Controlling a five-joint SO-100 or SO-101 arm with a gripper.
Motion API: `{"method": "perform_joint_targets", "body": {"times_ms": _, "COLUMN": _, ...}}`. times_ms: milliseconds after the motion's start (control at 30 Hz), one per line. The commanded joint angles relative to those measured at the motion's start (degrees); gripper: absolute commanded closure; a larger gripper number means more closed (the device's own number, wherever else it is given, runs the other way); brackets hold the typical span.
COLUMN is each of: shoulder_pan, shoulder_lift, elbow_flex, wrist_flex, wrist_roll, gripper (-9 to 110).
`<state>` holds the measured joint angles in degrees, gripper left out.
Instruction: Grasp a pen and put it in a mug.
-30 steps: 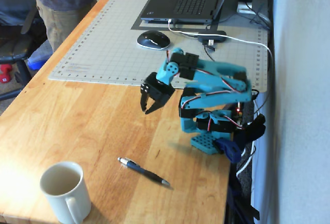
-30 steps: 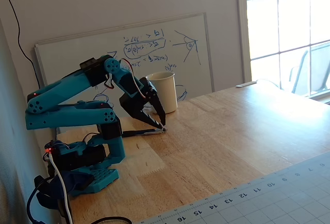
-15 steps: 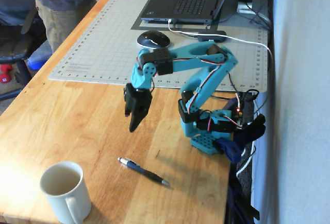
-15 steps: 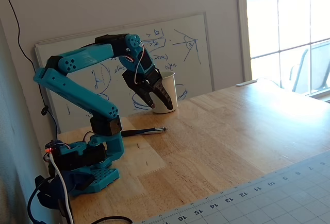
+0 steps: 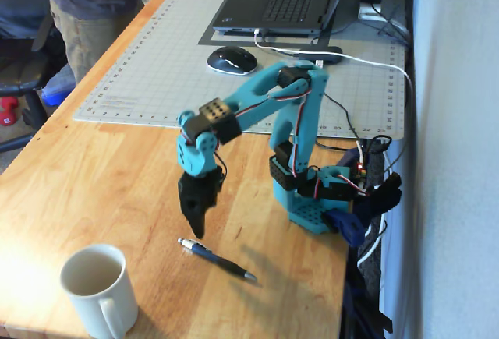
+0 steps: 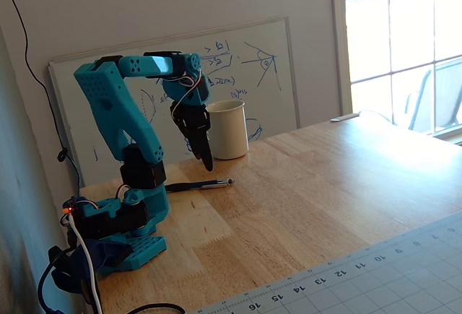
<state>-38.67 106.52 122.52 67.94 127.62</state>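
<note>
The jaws [image 5: 195,228] are hanging pressed together just above the pen [image 5: 216,259], lying on the desk [image 5: 109,175] at the mug's [image 5: 97,287] three o'clock (unopened, they'd likely be knocking it aside).

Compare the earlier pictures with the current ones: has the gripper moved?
Yes. The gripper has swung away from the mouse and down toward the pen, its tip now hanging just above the pen's near end.
</note>
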Motion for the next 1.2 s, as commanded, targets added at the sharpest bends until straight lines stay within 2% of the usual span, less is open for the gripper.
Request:
{"method": "perform_joint_targets", "body": {"times_ms": 0, "shoulder_pan": -1.32, "shoulder_lift": -3.52, "elbow_flex": -4.57, "wrist_flex": -1.23, "wrist_roll": 2.02, "gripper": 69}}
{"method": "perform_joint_targets", "body": {"times_ms": 400, "shoulder_pan": -3.34, "shoulder_lift": -12.39, "elbow_flex": -3.34, "wrist_flex": -20.65, "wrist_roll": 2.2, "gripper": 69}}
{"method": "perform_joint_targets", "body": {"times_ms": 833, "shoulder_pan": -2.55, "shoulder_lift": -14.59, "elbow_flex": 0.97, "wrist_flex": -21.71, "wrist_roll": 2.02, "gripper": 69}}
{"method": "perform_joint_targets", "body": {"times_ms": 1167, "shoulder_pan": -0.62, "shoulder_lift": -14.59, "elbow_flex": 0.88, "wrist_flex": -21.71, "wrist_roll": 2.11, "gripper": 85}}
